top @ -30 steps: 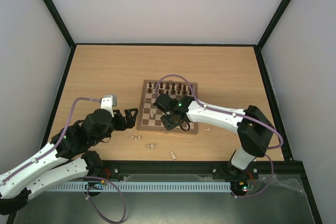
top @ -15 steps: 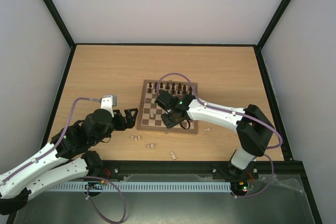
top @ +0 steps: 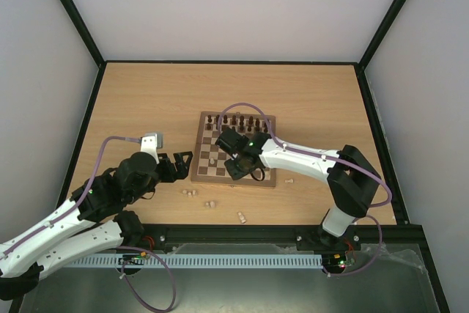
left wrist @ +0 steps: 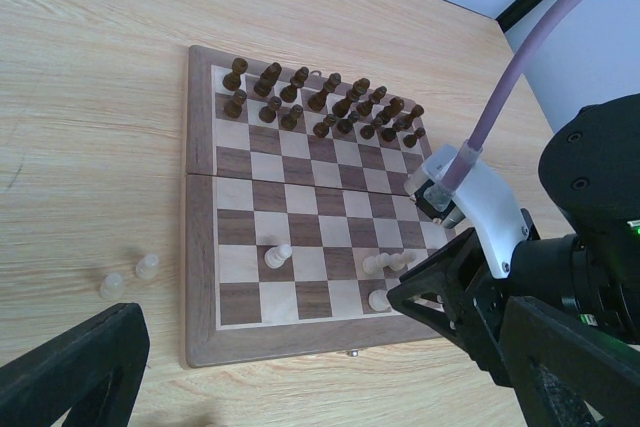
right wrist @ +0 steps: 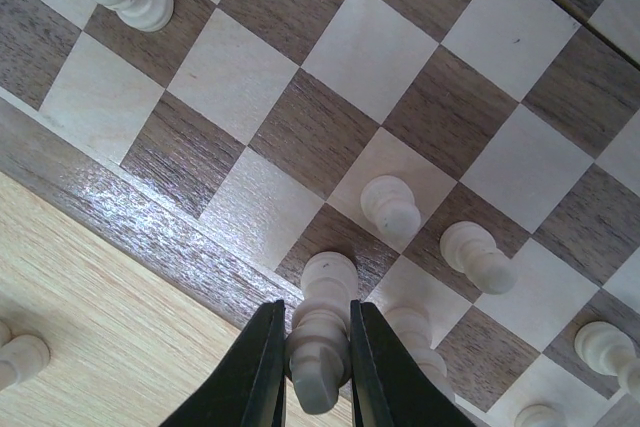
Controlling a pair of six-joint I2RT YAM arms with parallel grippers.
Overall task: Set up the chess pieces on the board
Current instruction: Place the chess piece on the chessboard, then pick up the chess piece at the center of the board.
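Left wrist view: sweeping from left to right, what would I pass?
Two loose pale pieces → board → lone pale piece → right gripper, shut on a held piece.

The chessboard [left wrist: 200, 247] is checkered cream and dark brown, framed mid-brown. The dark pieces [left wrist: 270, 107] are deep brown, the pale pieces [right wrist: 390, 209] cream-white; the table [left wrist: 100, 97] is light wood-grain.

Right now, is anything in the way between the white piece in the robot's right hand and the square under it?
Nothing visible sits on the dark edge square under the pale piece pinched in the right hand. A second pale piece stands very close beside the hand, though, so it could get bumped.
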